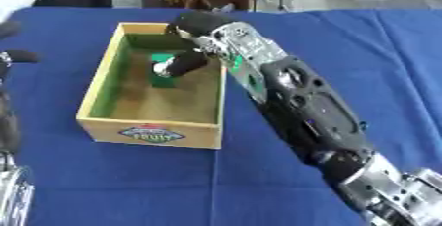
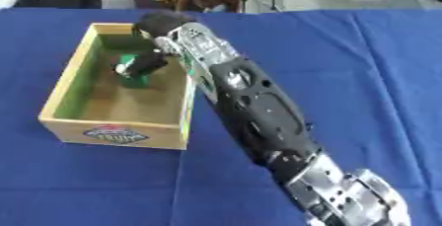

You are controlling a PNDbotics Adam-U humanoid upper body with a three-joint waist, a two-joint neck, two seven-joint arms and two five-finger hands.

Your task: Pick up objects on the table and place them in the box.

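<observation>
Across the whole view I have the table (image 1: pixel 103 180), covered in blue cloth, running out to a cluttered floor at twelve o'clock.

My right arm (image 1: pixel 302 106) is the next biggest thing: it comes in from five o'clock and stretches diagonally toward eleven o'clock, black shell with silver joints, crossing over the right wall of the box.

The box (image 1: pixel 151 131) sits at about ten o'clock from the centre of the left eye view. It is a shallow wooden tray with pale walls, a greenish tint on the inner left wall, and a coloured oval label on its near side. It stands flat on the cloth.

My right hand (image 2: pixel 142 64) hangs inside the box, over the far half of the floor, toward twelve o'clock within it. Its fingers are open above a small green block (image 2: pixel 129 69); I see one dark finger passing in front of it, with green and a bit of white showing below and beside the finger. The block's lower end is at or just above the box floor; I cannot tell whether it touches.

My left hand (image 1: pixel 10 121) shows only as dark and silver parts along the nine o'clock edge of the left eye view; I cannot tell how its fingers stand.
</observation>
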